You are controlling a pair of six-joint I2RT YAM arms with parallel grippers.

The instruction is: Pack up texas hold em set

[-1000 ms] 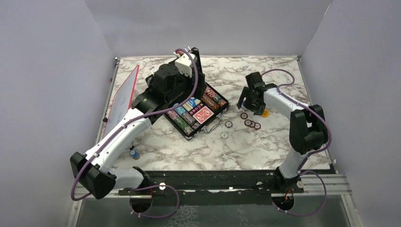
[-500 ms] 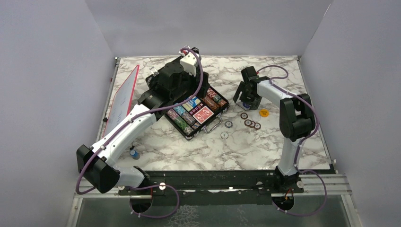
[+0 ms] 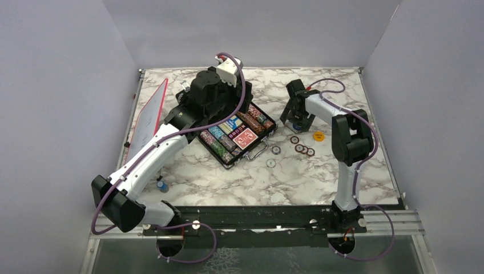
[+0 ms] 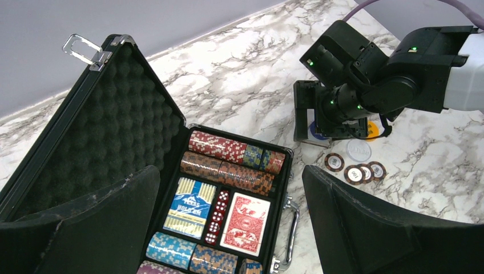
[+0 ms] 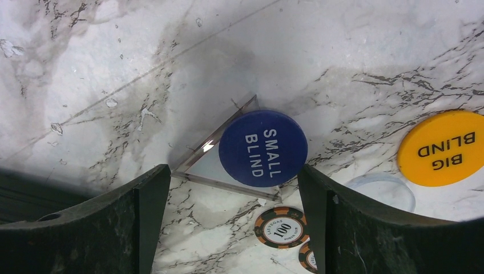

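Black silver-edged briefcase (image 4: 108,131) sits open on the marble worktop (image 5: 342,57). In the overhead view its long axis runs diagonally from near-left to far-right. The metal handle (image 4: 292,220) faces near-right, and the foam lid is tipped up on the far-left side. Left jaws hang wide apart over the red-backed cards (image 4: 245,222), holding nothing. Right jaws are low, spread either side of the round blue SMALL BLIND disc (image 5: 263,148), which lies flat, partly on a clear triangular plate (image 5: 211,168).

One briefcase (image 4: 97,142), one blue disc (image 5: 263,148), one orange disc (image 5: 442,148)
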